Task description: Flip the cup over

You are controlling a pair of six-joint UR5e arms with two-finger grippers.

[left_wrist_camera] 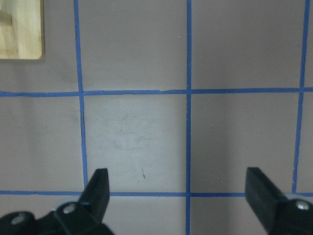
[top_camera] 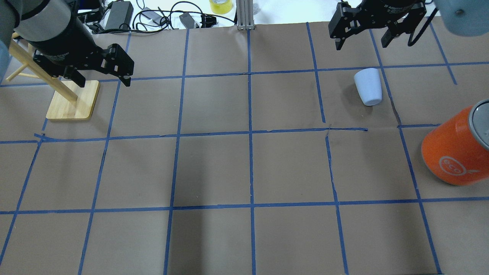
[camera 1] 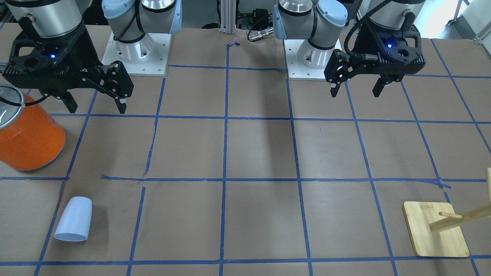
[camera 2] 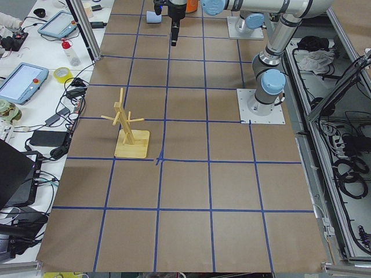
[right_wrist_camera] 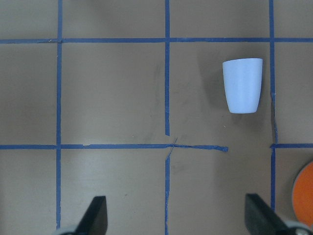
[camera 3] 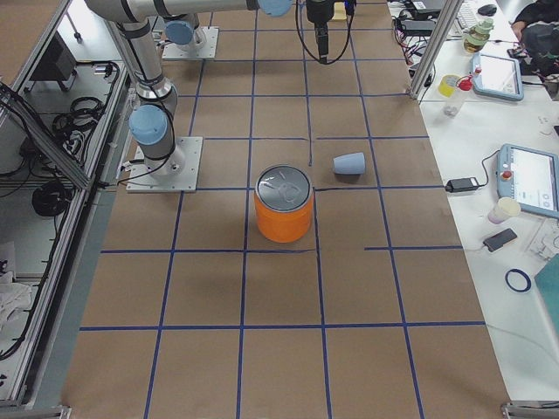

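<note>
Hovering high over the brown table (top_camera: pixel 214 168) and its blue tape grid, at the very start by the look of it: nothing gripped, no approach made yet. Off past the outer finger of the right gripper (camera 1: pixel 96 104), clipped by the edge of its wrist view, the orange canister (top_camera: pixel 454 152) with a silver lid, standing upright. Near the left gripper (top_camera: pixel 103 81), ahead and to one side of its fingers, a wooden peg stand (top_camera: pixel 72 103), likely no part of this job. Fingers spread wide on both grippers, holding nothing. Ahead of the right fingers (right_wrist_camera: pixel 98 218) and offset toward the canister-side one, well apart from both: the cup (right_wrist_camera: pixel 242 85), pale blue, seemingly lying on its side with the wide mouth pointing away from the fingers. Probably calls next for lowering the right gripper, carrying it forward and sideways until the fingers straddle the cup's wall, closing gently on the slick taper, then lifting and turning it onto its end.
</note>
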